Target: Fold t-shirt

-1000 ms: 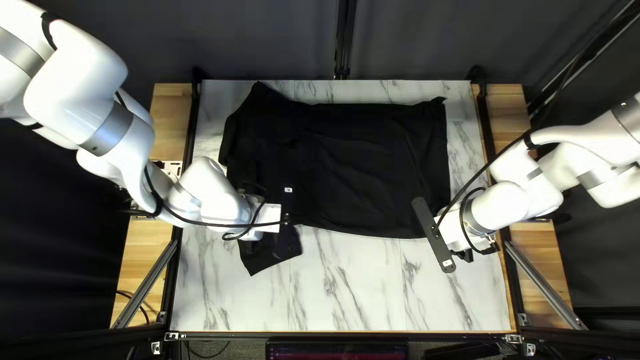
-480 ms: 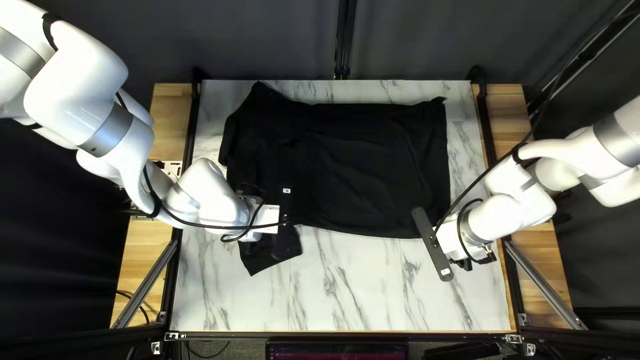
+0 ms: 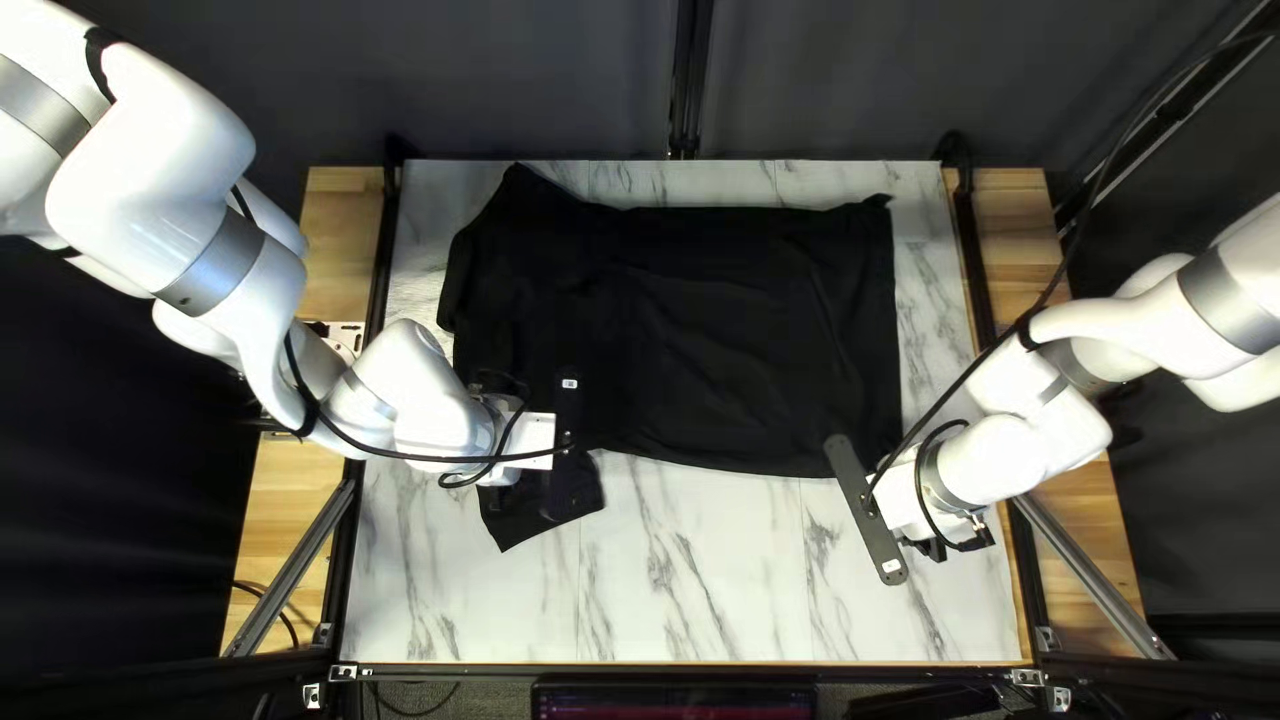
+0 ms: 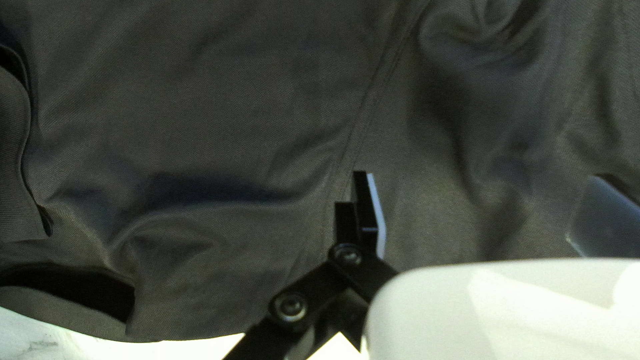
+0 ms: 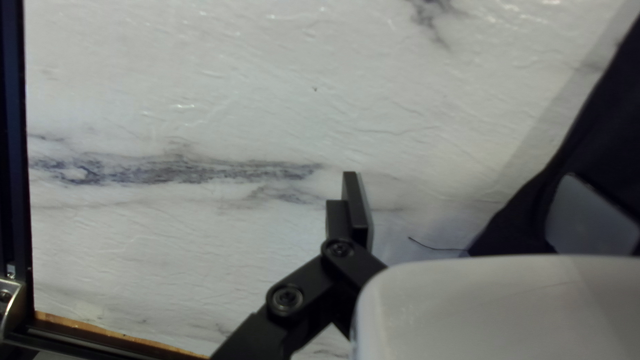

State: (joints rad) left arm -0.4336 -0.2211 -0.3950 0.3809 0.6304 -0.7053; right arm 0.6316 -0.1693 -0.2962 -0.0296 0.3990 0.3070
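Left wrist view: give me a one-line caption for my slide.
Left gripper open over the dark, rumpled t-shirt, a sliver of pale table showing past the cloth's edge.

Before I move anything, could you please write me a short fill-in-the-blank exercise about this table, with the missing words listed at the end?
The main body of the shirt lies closer to the table's ____ edge than to its near edge.
Under the left gripper spreads the ____, not bare tabletop.
The left gripper and the right gripper are both ____, not shut.

Missing words: far; shirt; open.
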